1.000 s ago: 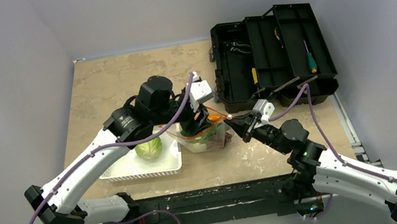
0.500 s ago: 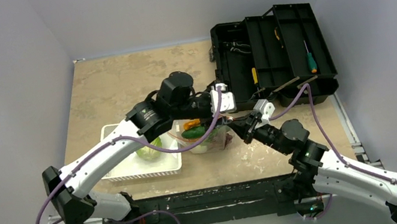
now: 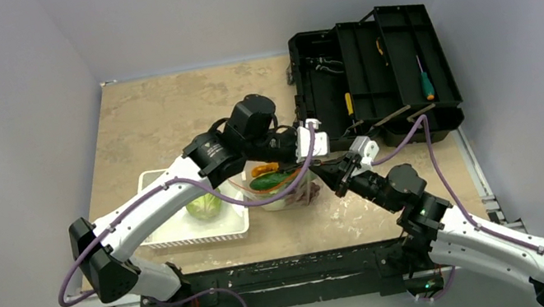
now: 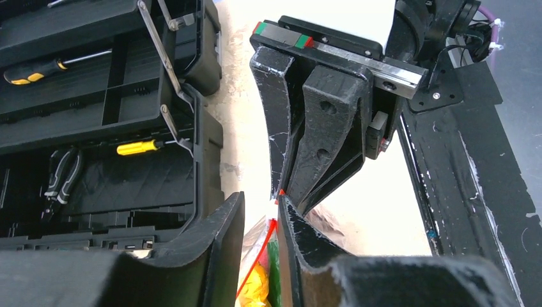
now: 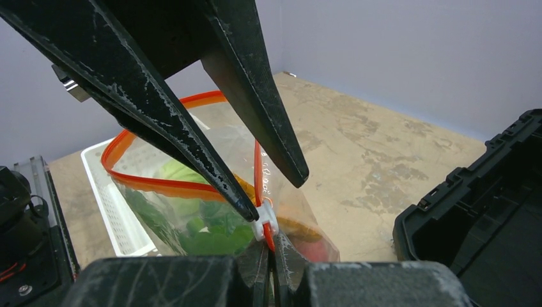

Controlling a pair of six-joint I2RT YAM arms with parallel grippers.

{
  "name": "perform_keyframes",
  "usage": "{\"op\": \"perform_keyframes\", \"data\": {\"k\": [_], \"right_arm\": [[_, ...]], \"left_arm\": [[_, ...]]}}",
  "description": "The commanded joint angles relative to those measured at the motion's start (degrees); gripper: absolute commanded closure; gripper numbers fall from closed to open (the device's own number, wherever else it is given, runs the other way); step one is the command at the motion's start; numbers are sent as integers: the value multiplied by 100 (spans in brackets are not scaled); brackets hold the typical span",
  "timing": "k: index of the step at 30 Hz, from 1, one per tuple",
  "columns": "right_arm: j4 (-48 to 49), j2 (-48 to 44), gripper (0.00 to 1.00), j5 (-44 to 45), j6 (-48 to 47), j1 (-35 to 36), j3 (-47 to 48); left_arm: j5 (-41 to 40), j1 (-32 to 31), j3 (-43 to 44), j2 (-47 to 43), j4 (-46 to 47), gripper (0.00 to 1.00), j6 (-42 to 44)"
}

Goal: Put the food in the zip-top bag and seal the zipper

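Right gripper (image 5: 268,252) pinches the zipper (image 5: 160,187) end at the zip-top bag's (image 5: 192,217) 3 o'clock; left gripper (image 5: 271,195), narrowly parted, straddles it beside the slider (image 5: 264,220) (bag likely limp, slippery: hold by the zipper).

Enclosure around the work surface. Plain pale grey-lilac walls (image 3: 243,0) rise far beyond the right claw (image 3: 318,167) and well off to either side of it. Beneath the claw lies a table (image 3: 154,115) with a tan, mottled, stone-patterned top, evenly and softly lit. An open black toolbox (image 3: 373,78) sits near the claw, beyond it and to its right. A black rail (image 3: 288,272) edges the table on the claw's near side.
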Motion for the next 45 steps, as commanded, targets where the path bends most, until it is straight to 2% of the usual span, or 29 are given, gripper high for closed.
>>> {"op": "perform_keyframes", "data": {"k": [1,5,8,12,14,16,26,37,38,42,45], "right_arm": [[286,-115,100,-89,54,-24,189],[280,-116,100,-108,42,-24,198],[272,-120,100,-111,32,-16,207],[307,-125,100,-137,32,-28,176],[329,-107,100,-145,32,-23,160],[329,-88,100,-159,32,-24,157],[616,-409,100,-32,199,-21,-54],[773,-813,100,984,1343,-23,-252],[750,-837,100,968,1319,-19,-269],[508,-633,100,-139,594,-24,-78],[-209,-258,80,-697,92,-21,399]], "left_arm": [[317,3,222,52,7,74,56],[447,11,269,98,-216,69,58],[427,10,295,143,-331,69,64],[341,12,300,153,-316,79,43],[356,12,289,152,-246,89,22],[324,24,238,120,-152,93,0],[162,194,-104,-161,58,100,-187],[204,528,-342,-315,37,100,-605],[230,568,-372,-355,35,100,-625],[523,669,-528,-550,251,100,-822],[742,671,-549,-620,420,100,-970]]}}
